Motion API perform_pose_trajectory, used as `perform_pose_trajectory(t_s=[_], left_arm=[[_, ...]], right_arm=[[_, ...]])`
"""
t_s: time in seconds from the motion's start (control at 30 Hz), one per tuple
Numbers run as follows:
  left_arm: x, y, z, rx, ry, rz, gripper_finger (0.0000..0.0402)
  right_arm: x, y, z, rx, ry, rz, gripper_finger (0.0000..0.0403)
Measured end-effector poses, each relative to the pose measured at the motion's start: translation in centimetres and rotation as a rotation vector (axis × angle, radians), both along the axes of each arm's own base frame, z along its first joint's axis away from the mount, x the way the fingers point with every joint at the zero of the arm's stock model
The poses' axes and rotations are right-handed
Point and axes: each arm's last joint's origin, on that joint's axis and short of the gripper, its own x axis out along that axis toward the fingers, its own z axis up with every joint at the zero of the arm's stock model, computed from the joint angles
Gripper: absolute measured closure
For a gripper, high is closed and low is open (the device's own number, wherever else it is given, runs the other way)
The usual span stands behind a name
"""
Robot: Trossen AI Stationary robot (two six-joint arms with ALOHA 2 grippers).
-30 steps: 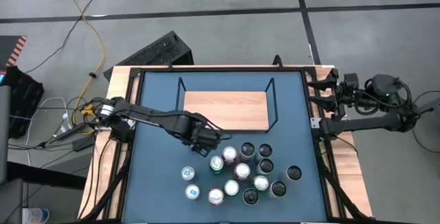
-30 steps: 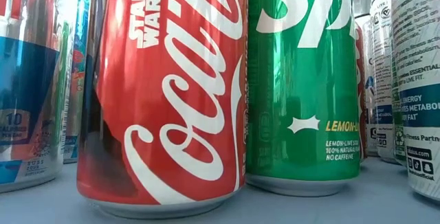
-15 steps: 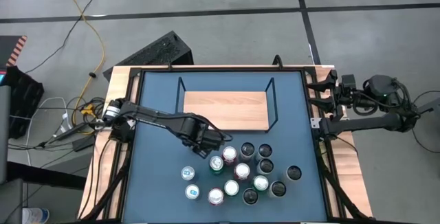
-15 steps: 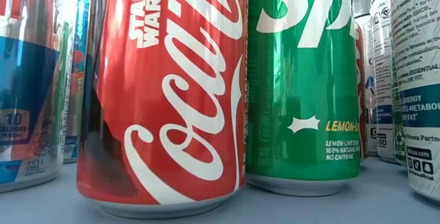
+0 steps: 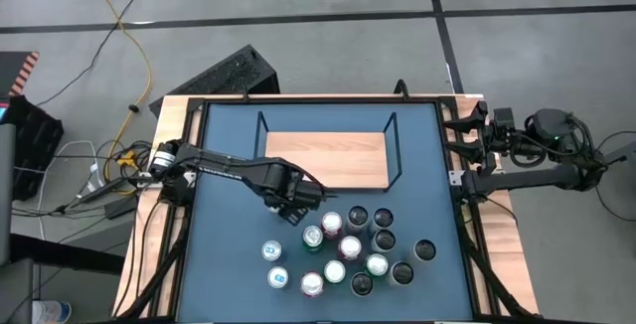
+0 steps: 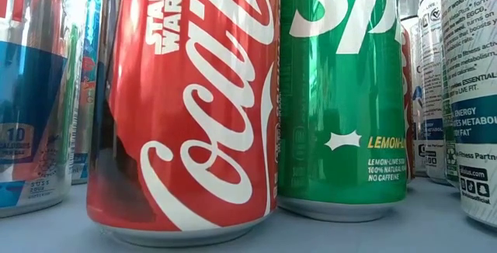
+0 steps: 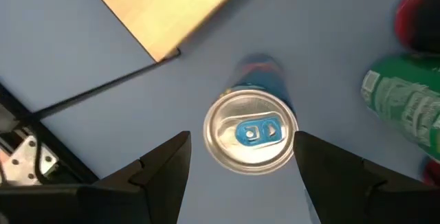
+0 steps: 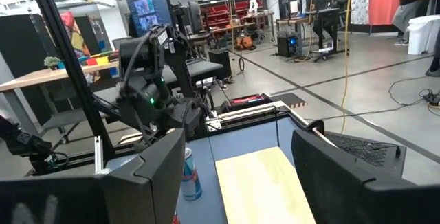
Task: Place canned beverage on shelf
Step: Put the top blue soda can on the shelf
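Left tool [image 7: 240,165] open, empty, above upright silver-topped blue can [image 7: 251,137] beside light-wood shelf [image 5: 326,160].

High view looks straight down on the whole table [image 5: 224,264]. Low view sits at tabletop height, right up against the cans [image 6: 186,105]. Left wrist view looks down close on a can top; right wrist view faces across the shelf [image 8: 265,186], shared with high view.

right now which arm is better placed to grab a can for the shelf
Left. The left gripper hangs open above a blue-tabbed can near the shelf. The right gripper waits off the table's right edge.
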Motion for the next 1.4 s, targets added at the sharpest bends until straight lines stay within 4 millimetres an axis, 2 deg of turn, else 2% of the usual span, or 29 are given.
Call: perform_pose_trajectory(t_s=[0.27,0.63,0.93,1.4], left_arm=[[0.3,-0.4,-1.2,-0.011,-0.017,-0.026,0.0156],[0.2,-0.4,-1.2,0.000,-0.006,-0.053,0.0156],[-0.8,0.0,-0.1,0.035,0.047,-0.064,0.0156],[-0.6,-0.7,-0.1,-0.042,0.017,0.131,0.0156]], right_arm=[[0.0,0.0,0.0,-0.001,0.000,0.000,0.0142],[0.0,0.0,0.0,-0.003,0.000,0.000,0.0142],[0.0,0.0,0.0,-0.025,0.004,-0.003,0.0142],[0.0,0.0,0.0,-0.025,0.004,-0.006,0.0142]])
